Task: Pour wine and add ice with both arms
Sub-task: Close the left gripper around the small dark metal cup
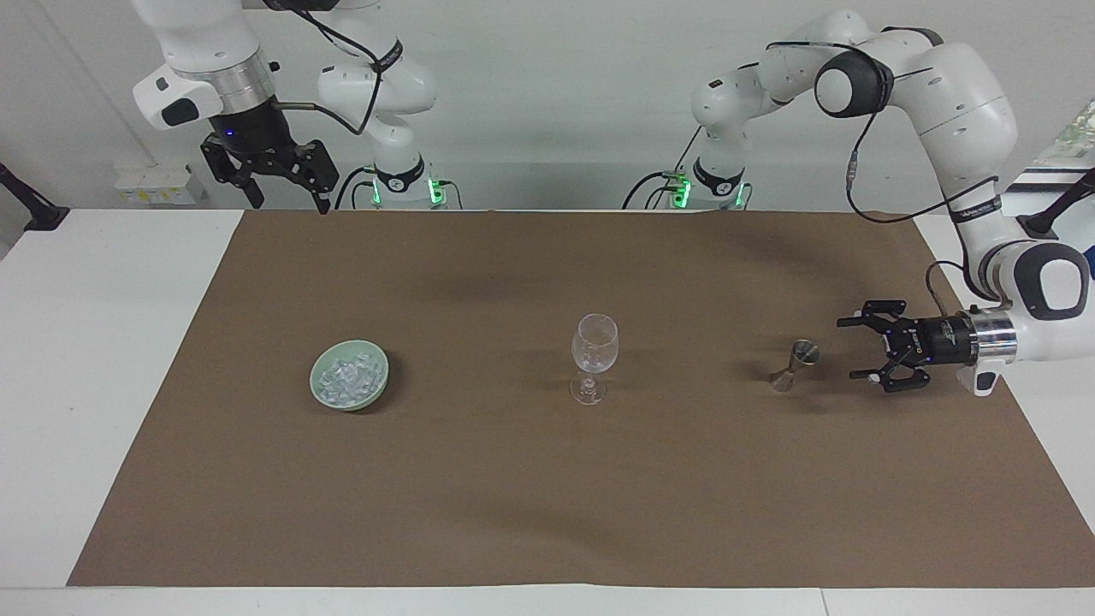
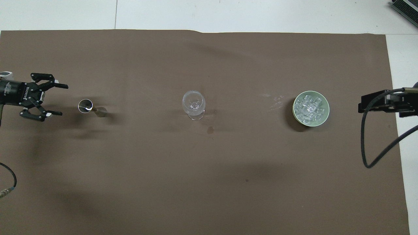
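A clear wine glass [image 1: 594,342] [image 2: 194,102] stands upright mid-mat and looks empty. No wine shows in either view. The ice [image 1: 346,376] [image 2: 308,106] lies heaped in a pale green bowl [image 1: 314,383] [image 2: 312,125] toward the right arm's end. A small metal jigger [image 1: 796,364] [image 2: 86,106] stands toward the left arm's end. My left gripper [image 1: 849,349] [image 2: 63,100] is open, held nearly level some way above the mat, pointing at the jigger a short gap away. My right gripper [image 1: 289,205] hangs open, high over the mat's edge at the bowl's end, and waits.
A brown paper mat [image 1: 547,479] covers most of the white table. A small dark stain [image 2: 210,130] marks the mat just nearer the robots than the glass. The right arm's black cable [image 2: 369,147] loops near the bowl's end.
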Motion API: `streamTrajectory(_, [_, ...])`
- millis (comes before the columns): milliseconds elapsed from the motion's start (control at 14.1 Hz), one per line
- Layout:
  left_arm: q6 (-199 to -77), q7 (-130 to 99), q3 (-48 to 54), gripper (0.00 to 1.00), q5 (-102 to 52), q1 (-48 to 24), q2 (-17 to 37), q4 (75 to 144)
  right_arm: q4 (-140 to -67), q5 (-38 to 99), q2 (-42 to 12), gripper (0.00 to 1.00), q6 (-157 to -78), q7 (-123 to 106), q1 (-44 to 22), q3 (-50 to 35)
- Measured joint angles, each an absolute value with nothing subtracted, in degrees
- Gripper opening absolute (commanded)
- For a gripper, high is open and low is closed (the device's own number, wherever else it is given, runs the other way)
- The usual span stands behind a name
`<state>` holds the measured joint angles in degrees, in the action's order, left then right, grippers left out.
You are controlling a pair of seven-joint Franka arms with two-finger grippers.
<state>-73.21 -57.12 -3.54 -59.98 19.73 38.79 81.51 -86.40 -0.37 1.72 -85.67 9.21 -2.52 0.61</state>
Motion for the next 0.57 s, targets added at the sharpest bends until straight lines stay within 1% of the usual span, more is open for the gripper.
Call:
streamTrajectory(424, [-72.3,-51.1,-3.8,1.0,-60.8,21.5,44.4,81.3,-86.4,-0.4,1.7,1.0,-85.7,9.2,-2.5,0.6])
streamTrajectory(566, [-72.0,-49.8,-3.7,1.0,-62.3,21.8,45.5,81.3,-86.4,-0.4,1.7,1.0,-85.7,9.2,-2.5,0.6])
